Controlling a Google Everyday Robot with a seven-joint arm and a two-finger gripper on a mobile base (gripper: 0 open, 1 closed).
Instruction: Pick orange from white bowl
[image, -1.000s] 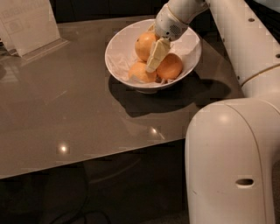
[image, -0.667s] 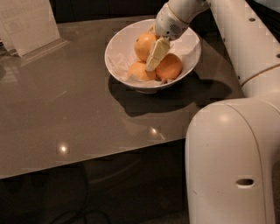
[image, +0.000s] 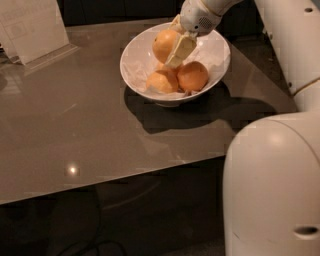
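Gripper hung over white bowl on counter, fingers clamped on orange at bowl's rear left, just above paler orange and reddish orange; card stand far left

table: glossy grey-brown, light glint | floor: dark | back-left: white placard | gripper: table's far side, clasping orange

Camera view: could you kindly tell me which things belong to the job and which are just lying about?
Job: orange, white bowl, claw against the orange above the bowl.
Lying about: two smaller oranges, white card stand, table.
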